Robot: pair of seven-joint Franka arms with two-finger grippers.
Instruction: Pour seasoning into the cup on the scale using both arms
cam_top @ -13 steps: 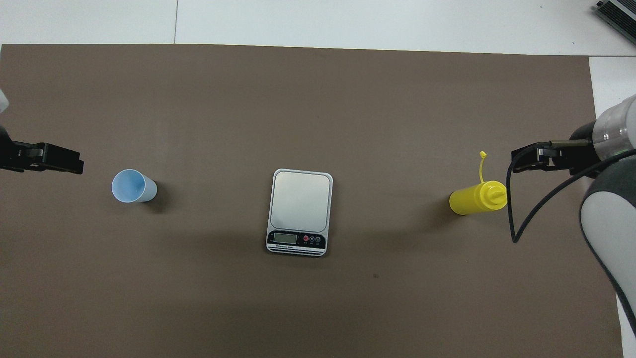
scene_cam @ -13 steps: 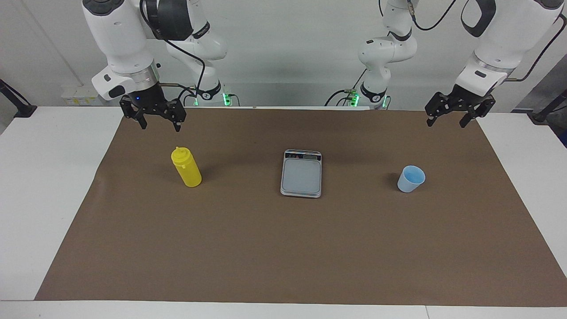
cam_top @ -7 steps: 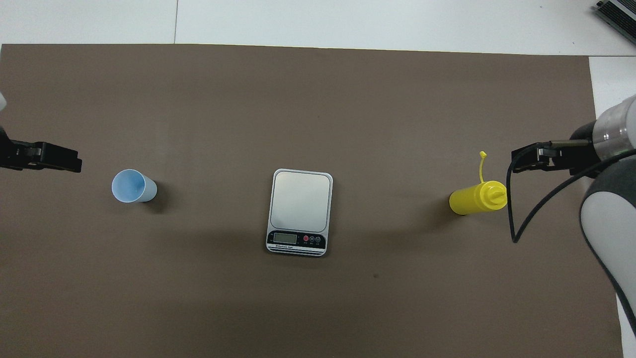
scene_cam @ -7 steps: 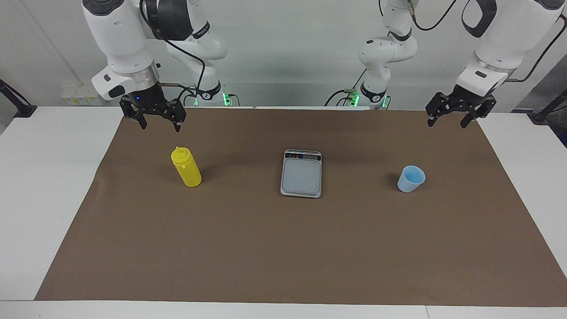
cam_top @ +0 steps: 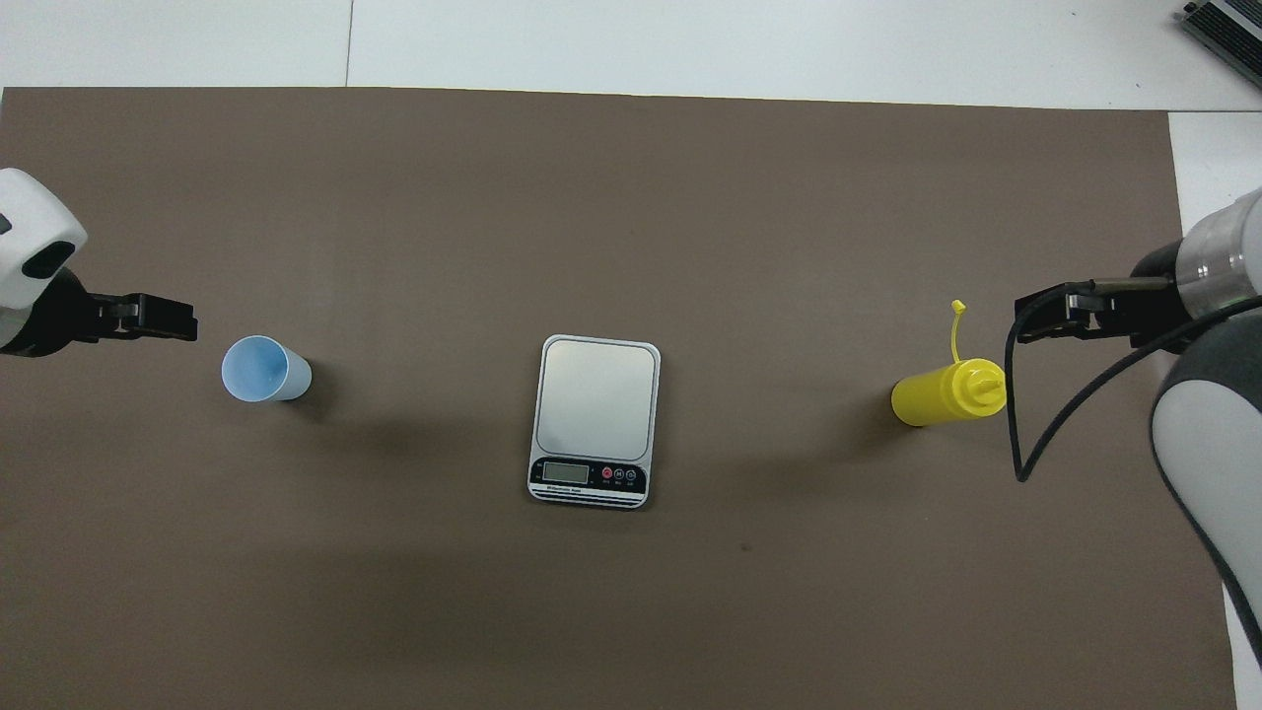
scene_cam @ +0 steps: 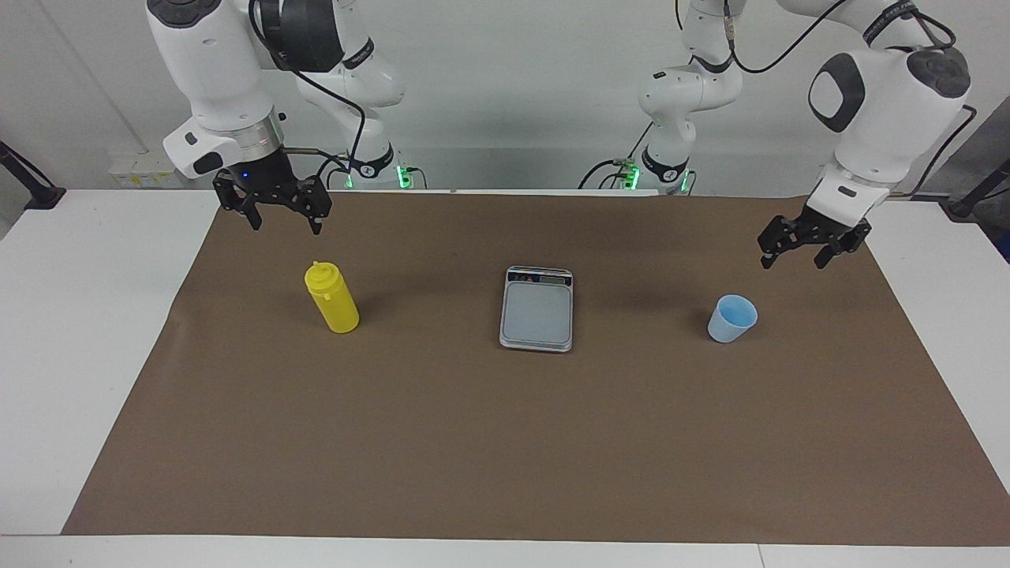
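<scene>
On the mat, cup [scene_cam: 732, 318]: light, could tip if the spread left gripper [scene_cam: 791, 254] clips it.
Right gripper [scene_cam: 282, 215]: spread, waits over the mat near the seasoning [scene_cam: 332, 297].

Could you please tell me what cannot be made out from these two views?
- Scale display reading: too small in both views.
- Seasoning bottle fill level: hidden by its opaque yellow wall.
- Left gripper: its arm is cut off by the overhead view's edge.
- Cup base: hidden by its own wall.

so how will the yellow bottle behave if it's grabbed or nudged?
The yellow bottle stands tall on a narrow base, so a high nudge would probably tip it. Round body: likely rolls once down. Looks like soft plastic, so it may flex under squeeze.
</scene>
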